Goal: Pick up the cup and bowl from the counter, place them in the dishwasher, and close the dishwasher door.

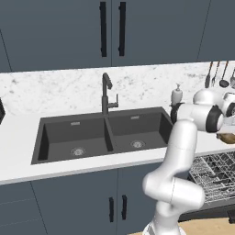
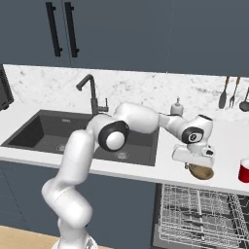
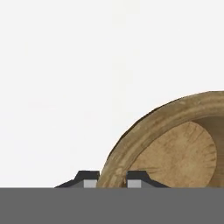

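The white marble counter [image 2: 228,141] is running across both base views with the black sink [image 1: 101,135] sunk into it, and the dishwasher [image 2: 199,216] is sitting open below with its wire rack pulled out. The wooden bowl [image 3: 175,148] is sitting near the counter's front edge above that rack, and the gripper [image 3: 111,181] is clamping its rim, one finger each side. Something red [image 2: 244,171], probably the cup, is peeking in at the right edge.

Bare counter [image 2: 228,141] is lying open around the bowl [image 2: 201,171]; the red cup [image 2: 244,170] is standing near its right, the soap bottle [image 2: 177,107] behind, the dishwasher rack [image 2: 199,214] lying uncovered below.
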